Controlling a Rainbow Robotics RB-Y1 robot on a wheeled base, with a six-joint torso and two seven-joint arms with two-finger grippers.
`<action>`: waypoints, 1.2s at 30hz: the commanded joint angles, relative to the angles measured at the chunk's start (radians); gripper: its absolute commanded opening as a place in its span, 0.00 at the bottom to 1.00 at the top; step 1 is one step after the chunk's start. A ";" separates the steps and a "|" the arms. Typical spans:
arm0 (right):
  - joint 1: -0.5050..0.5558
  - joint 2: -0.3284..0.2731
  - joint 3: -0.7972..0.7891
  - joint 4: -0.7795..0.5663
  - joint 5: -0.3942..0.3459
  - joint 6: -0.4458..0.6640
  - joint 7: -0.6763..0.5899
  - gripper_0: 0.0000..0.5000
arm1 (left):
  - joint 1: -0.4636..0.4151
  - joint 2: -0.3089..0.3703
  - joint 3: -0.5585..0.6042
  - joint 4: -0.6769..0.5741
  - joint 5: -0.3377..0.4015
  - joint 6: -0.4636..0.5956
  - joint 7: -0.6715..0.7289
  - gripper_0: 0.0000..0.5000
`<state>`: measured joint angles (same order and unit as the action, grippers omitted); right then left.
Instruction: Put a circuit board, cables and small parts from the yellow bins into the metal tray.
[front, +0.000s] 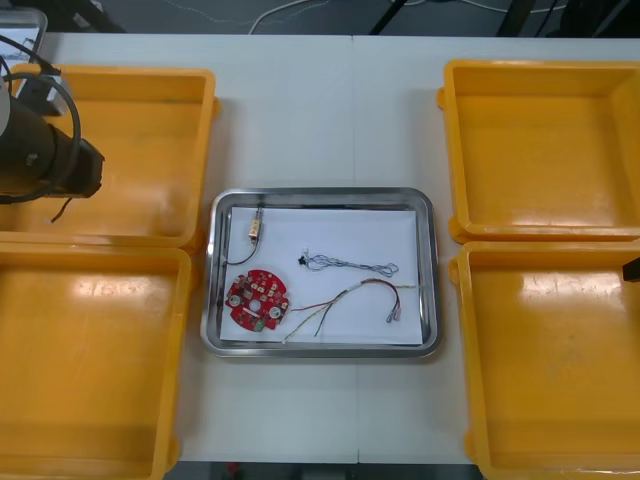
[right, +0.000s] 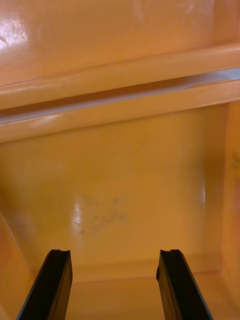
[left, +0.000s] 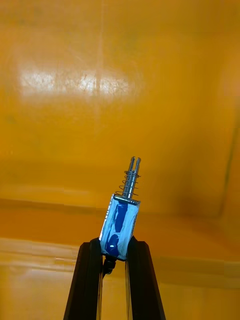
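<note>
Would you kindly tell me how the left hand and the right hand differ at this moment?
The left hand is shut on a small metal part; the right hand is open and holds nothing. The left hand hangs over the far left bin, the right hand over a right bin. Both have black fingers.

The front camera looks steeply down on the whole table (front: 320, 110) — tray (front: 211, 300) centred, four bins (front: 90, 370) flanking. Each wrist camera sits close above a bin floor, facing along the left gripper (left: 116, 243) or right gripper (right: 114, 252). All three views share the bins.
</note>
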<state>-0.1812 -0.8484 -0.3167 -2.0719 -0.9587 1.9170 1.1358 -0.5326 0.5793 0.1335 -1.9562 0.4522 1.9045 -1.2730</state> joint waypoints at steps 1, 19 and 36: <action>0.012 -0.040 -0.032 -0.030 0.008 0.003 -0.004 1.00 | -0.066 -0.002 -0.037 -0.090 0.023 0.015 0.098 0.00; 0.012 -0.040 -0.032 -0.030 0.008 0.003 -0.004 1.00 | -0.179 -0.045 -0.396 -0.196 0.083 0.015 0.555 0.00; 0.012 -0.040 -0.032 -0.030 0.008 0.003 -0.004 1.00 | -0.257 -0.147 -0.749 -0.089 -0.058 -0.154 0.658 0.00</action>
<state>-0.1807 -0.8485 -0.3169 -2.0740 -0.9583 1.9170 1.1358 -0.7401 0.4701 -0.5626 -2.0734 0.4349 1.7977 -0.6203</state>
